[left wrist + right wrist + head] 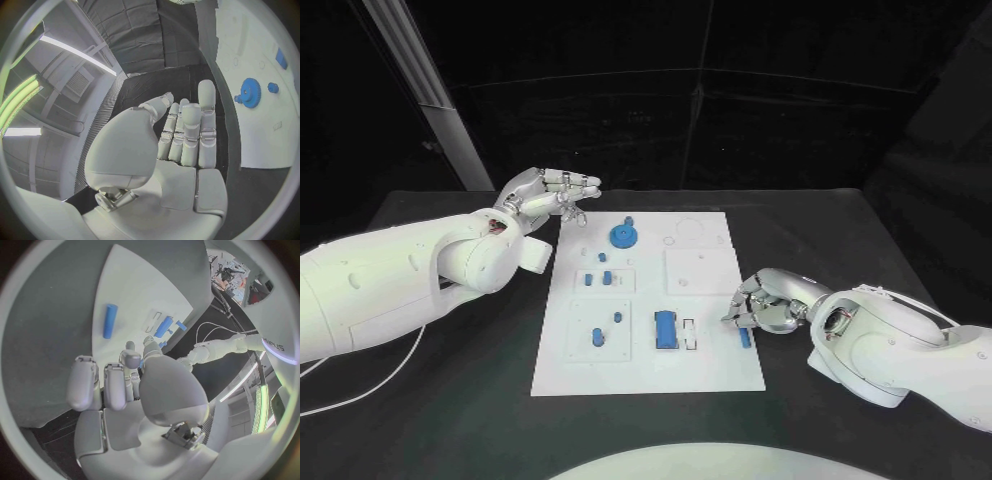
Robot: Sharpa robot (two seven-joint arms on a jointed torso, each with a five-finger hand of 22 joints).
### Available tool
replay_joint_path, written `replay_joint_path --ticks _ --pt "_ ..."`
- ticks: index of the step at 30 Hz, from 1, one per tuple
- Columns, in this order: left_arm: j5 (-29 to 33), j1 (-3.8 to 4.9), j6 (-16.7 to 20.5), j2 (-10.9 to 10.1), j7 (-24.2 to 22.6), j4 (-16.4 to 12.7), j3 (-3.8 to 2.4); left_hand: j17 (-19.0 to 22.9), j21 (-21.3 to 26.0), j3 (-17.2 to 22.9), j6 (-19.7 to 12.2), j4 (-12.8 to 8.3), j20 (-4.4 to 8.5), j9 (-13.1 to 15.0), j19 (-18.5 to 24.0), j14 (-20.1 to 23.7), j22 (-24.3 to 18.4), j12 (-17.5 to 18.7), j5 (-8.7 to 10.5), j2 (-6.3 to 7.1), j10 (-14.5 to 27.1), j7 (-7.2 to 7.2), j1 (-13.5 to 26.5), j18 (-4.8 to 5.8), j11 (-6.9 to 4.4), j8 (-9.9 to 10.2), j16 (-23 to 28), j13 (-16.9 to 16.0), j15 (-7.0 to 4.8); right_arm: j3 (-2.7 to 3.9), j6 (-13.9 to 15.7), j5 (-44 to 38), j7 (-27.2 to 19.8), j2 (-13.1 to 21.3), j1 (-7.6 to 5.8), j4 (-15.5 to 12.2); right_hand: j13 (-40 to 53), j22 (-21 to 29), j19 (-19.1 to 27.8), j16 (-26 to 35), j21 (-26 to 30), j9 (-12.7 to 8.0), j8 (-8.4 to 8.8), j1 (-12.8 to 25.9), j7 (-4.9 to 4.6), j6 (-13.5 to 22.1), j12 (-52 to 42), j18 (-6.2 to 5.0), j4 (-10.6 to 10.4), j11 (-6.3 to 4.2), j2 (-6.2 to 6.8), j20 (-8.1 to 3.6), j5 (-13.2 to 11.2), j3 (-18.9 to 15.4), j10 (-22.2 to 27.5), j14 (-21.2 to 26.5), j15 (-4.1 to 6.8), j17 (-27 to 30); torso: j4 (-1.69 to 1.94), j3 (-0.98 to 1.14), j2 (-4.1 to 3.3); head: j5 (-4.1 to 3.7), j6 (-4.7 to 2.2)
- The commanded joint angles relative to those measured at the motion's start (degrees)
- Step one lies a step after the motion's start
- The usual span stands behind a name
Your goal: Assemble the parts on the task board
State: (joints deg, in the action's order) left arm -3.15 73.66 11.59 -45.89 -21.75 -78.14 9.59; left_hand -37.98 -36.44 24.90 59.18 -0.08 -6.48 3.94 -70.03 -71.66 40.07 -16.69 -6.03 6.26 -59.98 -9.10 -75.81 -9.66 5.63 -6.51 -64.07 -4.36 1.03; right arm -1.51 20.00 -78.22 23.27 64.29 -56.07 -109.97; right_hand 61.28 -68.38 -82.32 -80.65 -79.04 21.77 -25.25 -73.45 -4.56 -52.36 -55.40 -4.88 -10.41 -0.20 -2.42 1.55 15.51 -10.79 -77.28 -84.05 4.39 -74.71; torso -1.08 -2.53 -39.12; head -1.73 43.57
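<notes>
A black counter [444,400] carries a white task board [711,375] with small blue parts. The right robot hand [764,305], fingers curled on nothing, hovers just beside a blue peg [744,338] at the board's edge; the peg looks light, rigid and slippery, best pinched mid-length. The left robot hand [553,193] hangs empty, fingers loosely apart, near a blue gear [625,236].

My right hand [764,305] covers the task board [704,360] edge at 3 o'clock; my fingers do not touch the blue peg [744,338] below them. My left hand [548,195] hides the board's 11 o'clock corner. Small blue parts [599,337] include a gear and pegs.
</notes>
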Motion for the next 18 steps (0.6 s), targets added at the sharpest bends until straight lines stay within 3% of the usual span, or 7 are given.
replay_joint_path --ticks 1,11,18 --pt "0.1 0.08 -0.3 0.0 -0.2 -0.1 -0.03 0.0 0.3 -0.3 -0.2 0.0 -0.14 0.0 0.1 0.5 -0.1 -0.2 -0.32 -0.29 0.4 -0.37 -0.1 -0.83 0.16 -0.2 0.0 0.0 -0.08 -0.01 -3.7 -3.0 2.5 0.8 -0.08 0.1 0.0 0.1 0.1 0.4 0.3 -0.1 0.29 0.0 -0.13 -0.1 0.1 0.66 -0.1 0.22 -0.03 0.41 0.0 -0.4 0.3 -3.0 -0.35 0.1 -0.13 0.12 -0.08 -0.38 -0.11" --pt "0.1 0.08 -0.4 0.0 -0.2 -0.1 -0.02 0.0 0.3 -0.3 -0.2 0.0 -0.14 0.0 0.1 0.5 -0.1 -0.2 -0.32 -0.29 0.4 -0.37 -0.1 -0.83 0.16 -0.2 0.0 0.0 -0.08 -0.02 -7.5 -10.6 6.6 1.5 -0.05 0.4 0.1 -0.2 0.0 0.3 0.2 -0.3 0.70 0.7 0.24 -2.2 0.0 0.67 -0.9 -0.02 -0.08 0.46 -0.1 -1.6 0.0 -3.1 -0.23 -0.2 0.01 0.04 -0.03 -0.69 0.01" --pt "0.1 0.08 -0.4 -0.2 -0.2 -0.2 -0.02 0.0 0.3 -0.3 -0.2 0.0 -0.14 0.0 0.1 0.5 -0.1 -0.2 -0.32 -0.29 0.4 -0.37 -0.1 -0.83 0.16 -0.2 0.0 0.0 -0.08 -0.02 -10.1 -12.7 8.2 1.2 -0.03 0.5 0.2 -0.3 0.0 0.3 0.2 -0.4 0.91 1.5 0.49 -3.1 -0.1 0.69 -1.8 -0.21 0.16 0.34 -0.4 -2.7 -0.2 -3.1 -0.08 -0.3 -0.02 0.10 -0.10 -0.57 0.13"
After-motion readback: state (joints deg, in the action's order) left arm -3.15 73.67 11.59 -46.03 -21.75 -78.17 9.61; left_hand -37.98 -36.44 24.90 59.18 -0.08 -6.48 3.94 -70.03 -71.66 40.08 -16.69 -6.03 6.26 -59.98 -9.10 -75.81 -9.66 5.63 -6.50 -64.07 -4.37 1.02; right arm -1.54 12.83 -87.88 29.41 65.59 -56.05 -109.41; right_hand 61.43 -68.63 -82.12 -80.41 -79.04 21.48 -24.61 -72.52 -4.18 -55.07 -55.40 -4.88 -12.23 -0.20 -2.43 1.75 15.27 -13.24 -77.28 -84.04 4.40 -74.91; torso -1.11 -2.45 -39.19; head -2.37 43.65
